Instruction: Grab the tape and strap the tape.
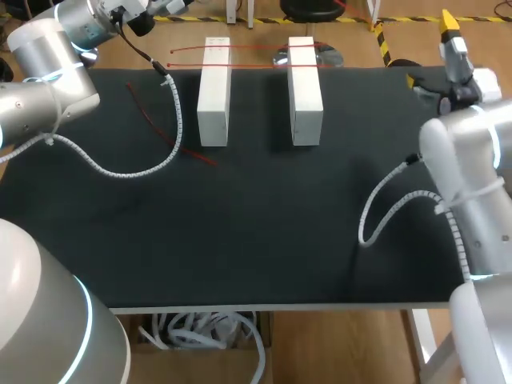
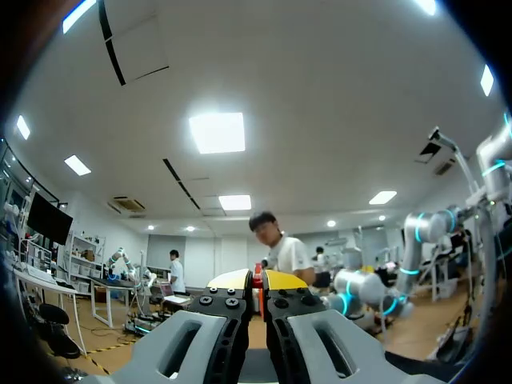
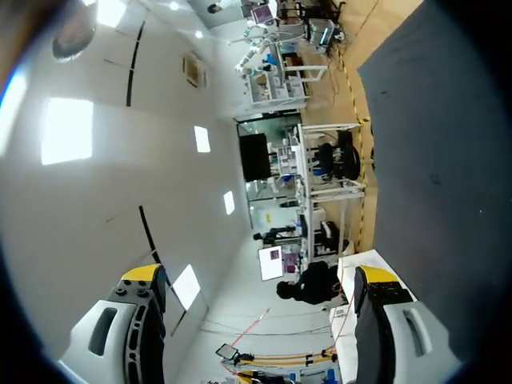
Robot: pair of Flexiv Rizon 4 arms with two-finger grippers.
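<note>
The left arm [image 1: 48, 88] is coming in from the left side and bending back toward the far left corner of the tabletop, its wrist lying at the far edge. The left gripper [image 2: 258, 280] is pointing upward, its two yellow fingertips [image 2: 230, 279] pressing together. The right arm [image 1: 472, 168] is standing at the right edge of the tabletop, reaching toward the far right corner. The right gripper [image 1: 431, 50] is holding its fingers [image 3: 144, 274] spread wide apart.

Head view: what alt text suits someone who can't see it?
Two white rectangular blocks stand side by side on a black table, thin red tape stretched across them. A left robot arm and a right robot arm flank them.
</note>
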